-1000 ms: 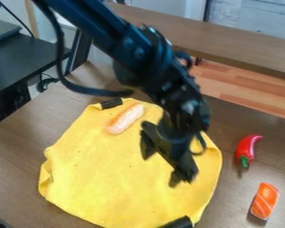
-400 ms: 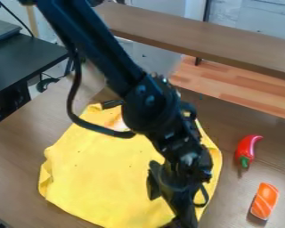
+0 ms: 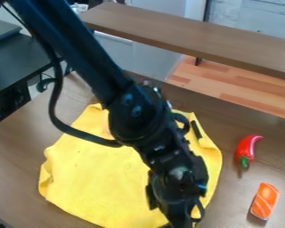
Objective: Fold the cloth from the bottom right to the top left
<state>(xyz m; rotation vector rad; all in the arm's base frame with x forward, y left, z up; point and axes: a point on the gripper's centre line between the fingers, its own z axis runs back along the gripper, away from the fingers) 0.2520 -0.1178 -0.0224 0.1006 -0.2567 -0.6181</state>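
Cloth: Yellow cloth (image 3: 91,178) lies spread on a brown surface (image 3: 17,164), its nine-o'clock edge curled, apparently laid out for folding.
Claw: Black claw (image 3: 179,221) hangs at the cloth's five-o'clock side, presumably to take that corner toward eleven; whether clenched or released cannot be told.
Dark strip: (image 3: 197,129) At one o'clock on the cloth, purpose unclear.
Toys: Red pepper (image 3: 246,148) at three o'clock, orange sushi piece (image 3: 265,201) at four, both apart, likely outside the fold's path.
Lettering: None legible.
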